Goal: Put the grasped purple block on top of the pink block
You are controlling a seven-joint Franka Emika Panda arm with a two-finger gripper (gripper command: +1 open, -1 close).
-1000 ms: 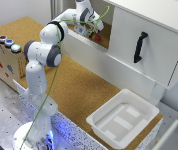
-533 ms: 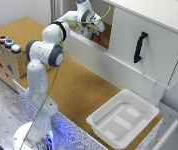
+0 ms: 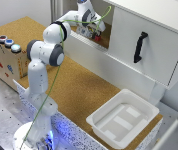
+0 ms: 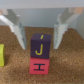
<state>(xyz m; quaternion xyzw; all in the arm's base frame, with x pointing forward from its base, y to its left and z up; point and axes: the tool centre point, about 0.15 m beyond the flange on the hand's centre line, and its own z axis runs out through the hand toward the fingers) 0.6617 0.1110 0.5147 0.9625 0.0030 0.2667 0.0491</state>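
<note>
Wrist view: purple block (image 4: pixel 40 46) stacked on pink block (image 4: pixel 38 64), fingers (image 4: pixel 19 33) released; seemingly light, rigid, best gripped by flat sides.

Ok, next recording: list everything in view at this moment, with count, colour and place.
purple block: one, purple with a yellow J, resting on the pink block, between the gripper fingers
pink block: one, reddish pink, on the cork floor under the purple block
yellow-green block: one, at the wrist view's edge, on the cork
tray: one, white, on the cork table at the exterior view's lower right
cabinet: one, white with a black handle
box: one, wooden, buttons on top, exterior view's left
gripper: one, open, fingers apart from the purple block
</note>
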